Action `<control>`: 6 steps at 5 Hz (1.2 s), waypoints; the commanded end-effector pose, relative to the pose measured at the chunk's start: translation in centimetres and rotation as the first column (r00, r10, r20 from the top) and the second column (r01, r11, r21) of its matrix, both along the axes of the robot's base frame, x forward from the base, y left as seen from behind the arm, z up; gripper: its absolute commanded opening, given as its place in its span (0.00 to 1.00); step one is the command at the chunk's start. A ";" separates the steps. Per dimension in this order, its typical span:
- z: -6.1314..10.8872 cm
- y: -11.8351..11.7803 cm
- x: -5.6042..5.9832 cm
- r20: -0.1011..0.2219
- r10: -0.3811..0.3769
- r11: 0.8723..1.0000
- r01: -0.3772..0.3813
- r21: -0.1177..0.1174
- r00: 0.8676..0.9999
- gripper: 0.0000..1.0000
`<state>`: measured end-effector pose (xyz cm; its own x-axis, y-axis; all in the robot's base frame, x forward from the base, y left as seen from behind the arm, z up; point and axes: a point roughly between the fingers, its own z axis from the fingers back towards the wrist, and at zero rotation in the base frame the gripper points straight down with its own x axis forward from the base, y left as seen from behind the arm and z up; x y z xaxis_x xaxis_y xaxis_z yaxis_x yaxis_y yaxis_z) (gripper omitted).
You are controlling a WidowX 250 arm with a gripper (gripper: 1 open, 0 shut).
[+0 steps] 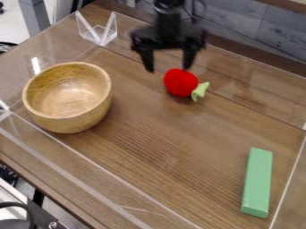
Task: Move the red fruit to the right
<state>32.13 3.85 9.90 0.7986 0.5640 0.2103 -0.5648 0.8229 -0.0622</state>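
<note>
We see a bright red fruit with a green stem, a pale tan wooden bowl, a light green block, a black hand, and a brown wood-grain bench.

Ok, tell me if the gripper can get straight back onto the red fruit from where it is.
Probably yes. The gripper hangs open just above and behind the red fruit, which lies alone on the table; nothing sits between them.

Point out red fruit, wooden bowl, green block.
red fruit (181,82), camera view, on its red body
wooden bowl (48,114), camera view, on its front outer wall
green block (257,182), camera view, on its top face
</note>
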 end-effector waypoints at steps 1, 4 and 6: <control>4.5 3.3 0.3 0.084 0.009 1.000 -0.010 0.007 0.996 1.00; 2.0 5.6 -2.1 0.077 -0.048 0.999 0.047 0.020 0.996 1.00; 3.0 7.0 -1.1 0.116 -0.100 0.995 0.099 0.015 0.988 1.00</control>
<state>30.42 10.41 11.15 0.8345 0.4878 0.2560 -0.4768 0.8724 -0.1081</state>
